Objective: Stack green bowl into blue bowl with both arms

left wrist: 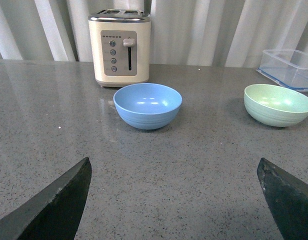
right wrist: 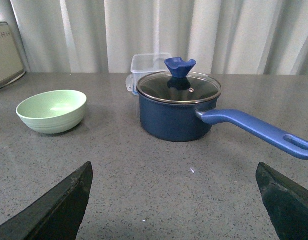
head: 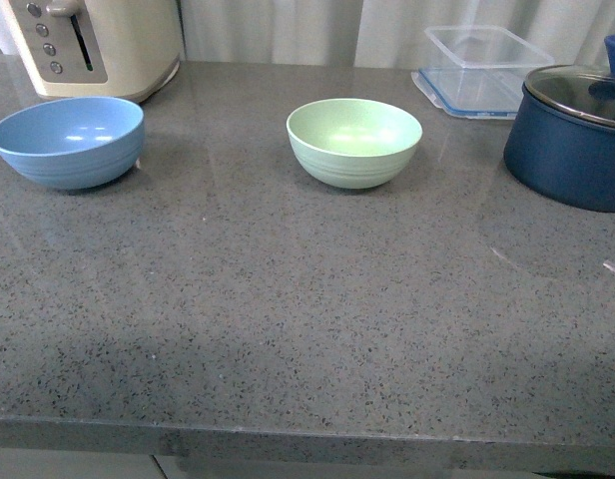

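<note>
You have your left fingers [left wrist: 56,207] spread wide with the blue bowl [left wrist: 147,106] ahead between them, and your right fingers [right wrist: 56,207] equally parted, the green bowl [right wrist: 52,111] ahead of one fingertip, both bowls upright on the worktop [head: 307,329].

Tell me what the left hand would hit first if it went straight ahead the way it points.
Probably the blue bowl, ahead between the open fingers of the left hand; the toaster stands behind it.

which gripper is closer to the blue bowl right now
Left. The left gripper has the blue bowl straight ahead of it, not touching. The right gripper faces the navy pot, with the blue bowl outside its view.
</note>
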Controlling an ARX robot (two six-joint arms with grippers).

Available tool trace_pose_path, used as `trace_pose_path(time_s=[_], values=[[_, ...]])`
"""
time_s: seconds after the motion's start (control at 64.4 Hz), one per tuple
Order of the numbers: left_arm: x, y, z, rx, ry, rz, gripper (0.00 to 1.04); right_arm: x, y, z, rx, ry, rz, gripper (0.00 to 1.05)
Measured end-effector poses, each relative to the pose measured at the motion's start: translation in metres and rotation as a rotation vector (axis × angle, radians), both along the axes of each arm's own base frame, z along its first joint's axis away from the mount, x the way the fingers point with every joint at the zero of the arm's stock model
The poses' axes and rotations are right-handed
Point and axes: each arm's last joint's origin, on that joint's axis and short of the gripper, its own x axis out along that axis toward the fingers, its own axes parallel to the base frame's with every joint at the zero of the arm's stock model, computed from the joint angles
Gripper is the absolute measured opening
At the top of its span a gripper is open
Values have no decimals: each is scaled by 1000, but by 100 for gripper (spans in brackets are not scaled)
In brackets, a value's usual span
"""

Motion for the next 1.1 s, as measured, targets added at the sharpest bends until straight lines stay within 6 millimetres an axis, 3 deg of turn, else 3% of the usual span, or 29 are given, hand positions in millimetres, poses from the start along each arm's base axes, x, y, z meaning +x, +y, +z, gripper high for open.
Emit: trace_pose_path(time_s=[0.062,0.093,0.124,0.28,0.435,0.715,1.103], values=[[7,11,8,-12,483,370,98,0,0,0,0,-1,0,95],[20,22,15,7,631,517,98,0,0,0,0,-2,3,95],[32,29,20,-7,663,558,98,0,0,0,0,0,1,95],[97,64,47,-75,626,601,98,0,0,0,0,0,1,95],[144,78,54,-141,636,545,98,0,0,0,0,0,1,95],[222,60,58,-195,631,404,98,0,0,0,0,0,0,95],[280,43,45,-165,652,341,98,0,0,0,0,0,1,95]])
